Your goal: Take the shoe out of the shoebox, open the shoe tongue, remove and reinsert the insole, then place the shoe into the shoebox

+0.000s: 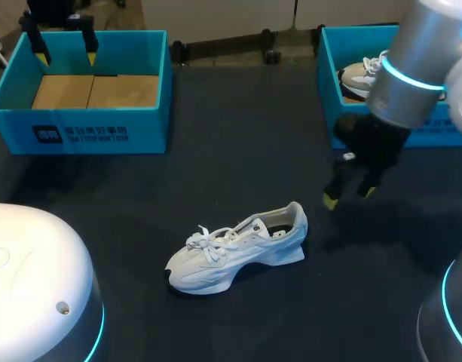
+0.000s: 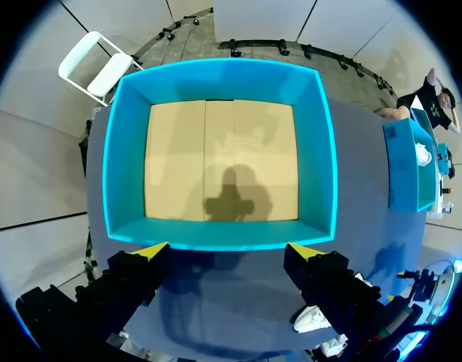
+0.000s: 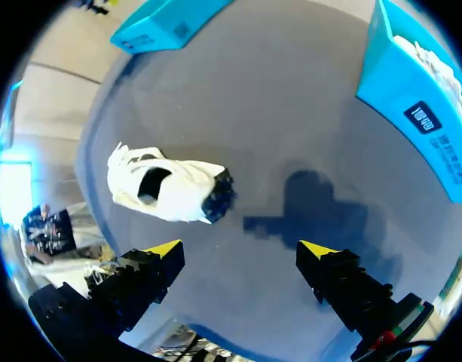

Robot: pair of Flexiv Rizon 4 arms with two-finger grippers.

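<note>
A white sneaker [image 1: 238, 249] lies on its sole in the middle of the dark table, toe toward the left and laces tied. The right wrist view has the sneaker [image 3: 166, 185] ahead of my right gripper [image 3: 240, 250], heel opening facing the camera. That right gripper [image 1: 350, 196] hangs open above the table, to the right of the shoe's heel and apart from it. An empty blue shoebox [image 1: 80, 132] with a cardboard floor stands at the back left. My left gripper [image 1: 65, 47] hovers open over this shoebox [image 2: 125, 151], holding nothing [image 2: 229, 253].
A second blue box [image 1: 330, 68] at the back right holds another light sneaker [image 1: 360, 75]; the right wrist view shows that box [image 3: 411, 90] beside the gripper. My right arm's silver links cover part of it. Bare dark tabletop surrounds the shoe.
</note>
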